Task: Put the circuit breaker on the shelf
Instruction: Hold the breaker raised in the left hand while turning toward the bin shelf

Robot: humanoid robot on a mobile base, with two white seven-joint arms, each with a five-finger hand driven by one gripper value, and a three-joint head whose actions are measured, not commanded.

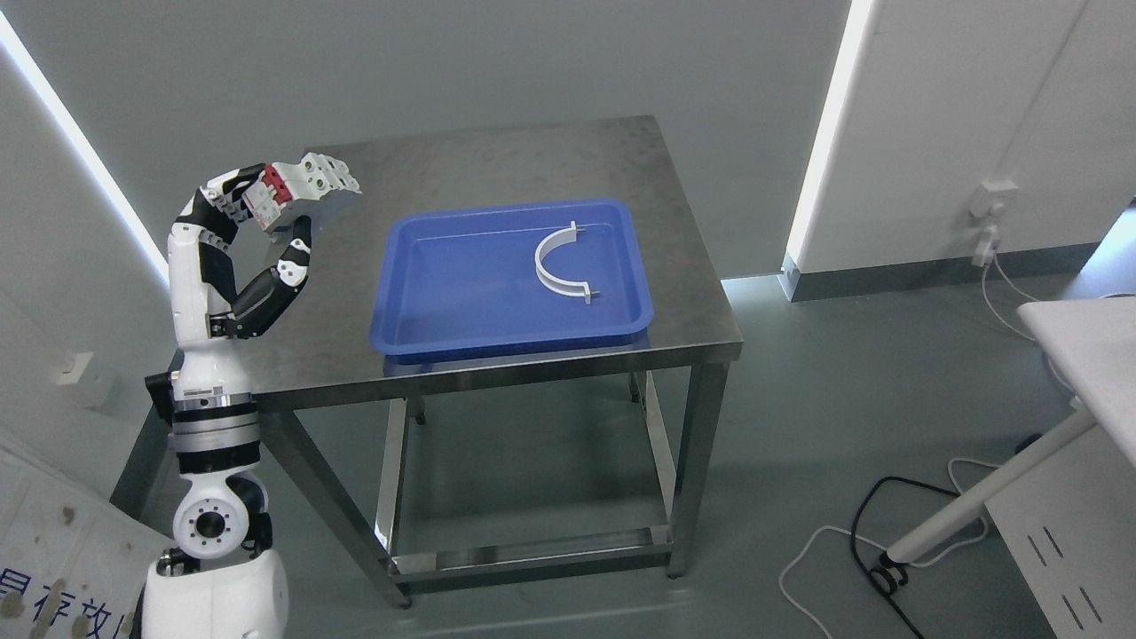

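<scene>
My left hand point(266, 213) is raised above the left edge of the steel table point(497, 160). Its fingers are curled around a white circuit breaker with red switches point(297, 185), held clear of the tabletop. The left arm rises from the lower left of the picture. The right arm is out of view. No shelf shows in this view.
A blue tray point(417, 302) lies on the middle of the table with a white half-ring clamp point(559, 266) in it. White walls stand behind and to the right. A white desk point(1083, 337) and floor cables point(852, 541) are at the lower right.
</scene>
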